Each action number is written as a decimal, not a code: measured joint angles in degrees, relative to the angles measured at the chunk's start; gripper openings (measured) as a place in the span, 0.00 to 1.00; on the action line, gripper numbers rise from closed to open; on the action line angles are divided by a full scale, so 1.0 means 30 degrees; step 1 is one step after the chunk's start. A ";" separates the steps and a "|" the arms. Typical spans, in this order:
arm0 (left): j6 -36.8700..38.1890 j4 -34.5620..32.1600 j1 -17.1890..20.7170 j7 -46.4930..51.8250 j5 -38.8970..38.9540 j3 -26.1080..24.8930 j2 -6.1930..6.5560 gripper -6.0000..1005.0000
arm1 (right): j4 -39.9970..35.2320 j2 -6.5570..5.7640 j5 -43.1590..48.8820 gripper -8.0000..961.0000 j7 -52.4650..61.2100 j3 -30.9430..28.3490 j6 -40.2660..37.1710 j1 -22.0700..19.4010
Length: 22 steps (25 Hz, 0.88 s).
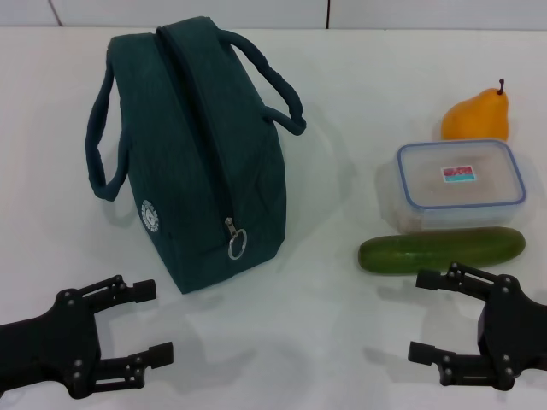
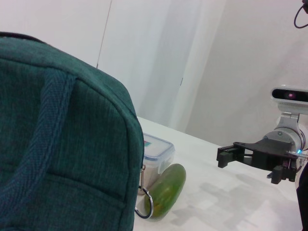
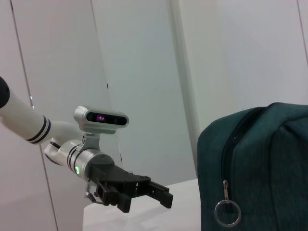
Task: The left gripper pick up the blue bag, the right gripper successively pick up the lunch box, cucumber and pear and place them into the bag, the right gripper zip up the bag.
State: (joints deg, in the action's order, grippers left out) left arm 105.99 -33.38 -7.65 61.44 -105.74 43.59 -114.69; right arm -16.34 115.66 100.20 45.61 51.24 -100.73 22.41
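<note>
Teal blue bag (image 1: 201,154) upright, zipped, between open left gripper (image 1: 152,323) and cucumber (image 1: 441,249).

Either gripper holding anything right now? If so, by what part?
Nothing held. Left gripper and right gripper both hang open near the table's front edge, clear of the blue bag and the cucumber.

You can read no words anywhere: the round white logo (image 1: 150,215) on the blue bag (image 1: 201,145) and the red-and-blue label (image 1: 459,175) on the lunch box (image 1: 460,184) stay illegible.
</note>
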 joint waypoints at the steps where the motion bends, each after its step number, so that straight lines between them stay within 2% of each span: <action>1: 0.0001 0.0006 0.0001 0.0000 0.0001 0.0000 0.0000 0.87 | 0.0000 0.0000 0.0000 0.89 0.0000 0.0001 0.0000 0.0000; 14: 0.0000 0.0027 0.0013 0.0626 0.0064 -0.0389 -0.0034 0.87 | -0.0001 0.0000 0.0000 0.89 0.0018 0.0001 0.0001 -0.0001; 17: 0.0000 0.0004 -0.0105 0.3804 0.0066 -0.1952 -0.0024 0.87 | 0.0009 -0.0001 0.0000 0.89 0.0022 -0.0022 -0.0012 -0.0001; 22: 0.0041 -0.0156 -0.0415 0.9729 0.0244 -0.3715 0.0417 0.87 | 0.0030 0.0000 -0.0001 0.89 0.0064 -0.0141 -0.0232 -0.0001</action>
State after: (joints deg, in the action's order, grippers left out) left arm 106.11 -33.85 -8.89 90.63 -105.00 32.44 -113.44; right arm -16.25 115.66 100.20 45.80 50.81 -101.42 22.41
